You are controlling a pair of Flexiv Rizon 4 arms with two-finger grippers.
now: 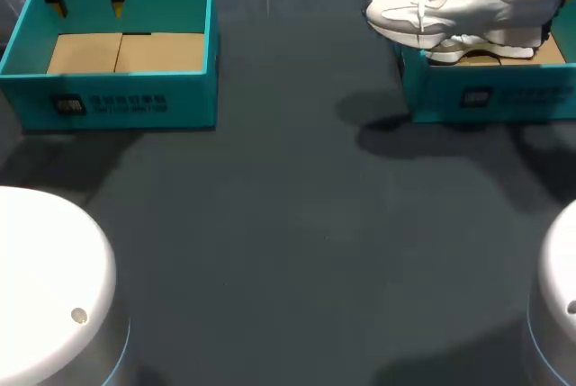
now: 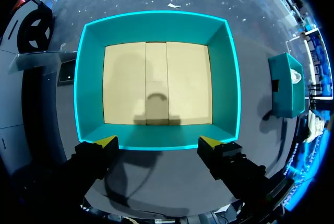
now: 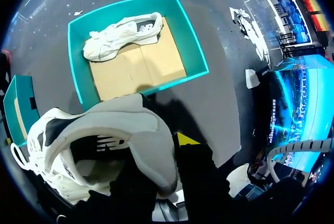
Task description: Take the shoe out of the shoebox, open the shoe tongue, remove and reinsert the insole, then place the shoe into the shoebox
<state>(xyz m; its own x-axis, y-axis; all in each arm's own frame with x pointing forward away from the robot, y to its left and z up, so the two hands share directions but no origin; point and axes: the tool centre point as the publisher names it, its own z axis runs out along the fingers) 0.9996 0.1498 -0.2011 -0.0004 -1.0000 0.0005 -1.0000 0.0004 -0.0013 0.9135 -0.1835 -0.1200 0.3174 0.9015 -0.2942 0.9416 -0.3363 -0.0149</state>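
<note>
Now: right gripper (image 3: 166, 153) clamped on shoe (image 1: 459, 4) heel above right box (image 1: 495, 98); left gripper (image 2: 159, 143) fingers apart over left box (image 1: 126, 98).

1. This looks like a robot test lab, not a home or a shop. Two white, rounded arm bases, the left arm base (image 1: 45, 278) and the right arm base (image 1: 560, 282), stand at the near edge of a plain dark counter (image 1: 288, 224).
2. The things are laid out as for a trial. Two matching open teal boxes, the left shoebox (image 1: 117, 107) and the right shoebox (image 1: 495, 96), sit well apart, one before each arm.
3. Machines do the handling. The yellow-tipped left claw (image 1: 88, 6) hangs spread over the left shoebox, and the right claw (image 3: 166, 153) grips a white sneaker (image 1: 459, 8) by its heel.
</note>
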